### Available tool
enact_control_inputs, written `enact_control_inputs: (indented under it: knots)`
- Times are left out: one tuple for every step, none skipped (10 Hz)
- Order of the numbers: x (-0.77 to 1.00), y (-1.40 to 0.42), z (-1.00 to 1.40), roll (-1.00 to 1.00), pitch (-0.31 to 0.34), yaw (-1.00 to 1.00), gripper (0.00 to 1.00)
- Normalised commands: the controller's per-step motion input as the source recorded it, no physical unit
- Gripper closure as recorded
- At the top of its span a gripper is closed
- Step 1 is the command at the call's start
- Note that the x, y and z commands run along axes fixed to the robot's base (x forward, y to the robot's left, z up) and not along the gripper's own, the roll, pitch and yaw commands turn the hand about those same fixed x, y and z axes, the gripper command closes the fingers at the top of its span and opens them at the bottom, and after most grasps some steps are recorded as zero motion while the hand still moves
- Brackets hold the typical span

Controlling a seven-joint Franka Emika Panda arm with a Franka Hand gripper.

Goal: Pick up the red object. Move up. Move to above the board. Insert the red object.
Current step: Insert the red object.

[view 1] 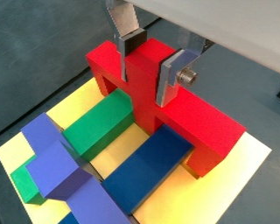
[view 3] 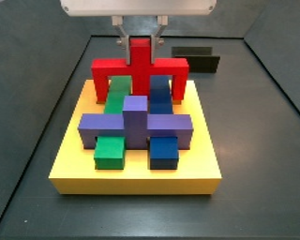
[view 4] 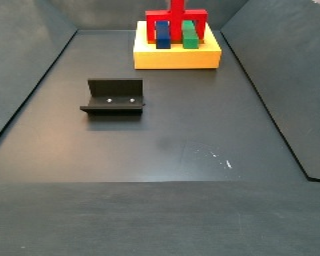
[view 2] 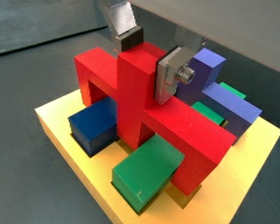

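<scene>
The red object [view 1: 189,118] is held just above the yellow board [view 1: 241,162], its bar spanning the green block [view 1: 101,127] and the blue block [view 1: 154,166], with one leg down on each side. It also shows in a wrist view [view 2: 166,127] and in both side views [view 3: 140,66] [view 4: 176,18]. My gripper [view 1: 150,68] is over the central upright post with one finger on each side. In a side view [view 3: 140,42] the fingers sit against the post, so the gripper is closed on it. A purple cross-shaped block [view 3: 134,120] sits on the board [view 3: 134,178] in front of the red object.
The fixture [view 4: 113,97] stands on the dark floor away from the board [view 4: 176,55]; in a side view it [view 3: 197,58] is behind the board. Raised dark walls border the floor.
</scene>
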Motion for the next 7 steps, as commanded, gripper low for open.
enact_control_inputs:
  knots:
    - [-0.05,0.0,-0.06,0.06,0.049,-0.07,1.0]
    - [0.0,0.0,-0.06,0.06,0.037,-0.07,1.0]
    - [0.0,0.0,-0.1,0.03,0.0,-0.09,1.0]
    - [0.0,0.0,-0.09,0.0,0.0,-0.01,1.0]
    - [0.0,0.0,-0.18,0.06,0.0,0.0,1.0]
    - [0.03,-0.01,-0.31,0.17,0.007,0.0,1.0]
    - [0.0,-0.04,-0.42,0.23,0.0,0.0,1.0]
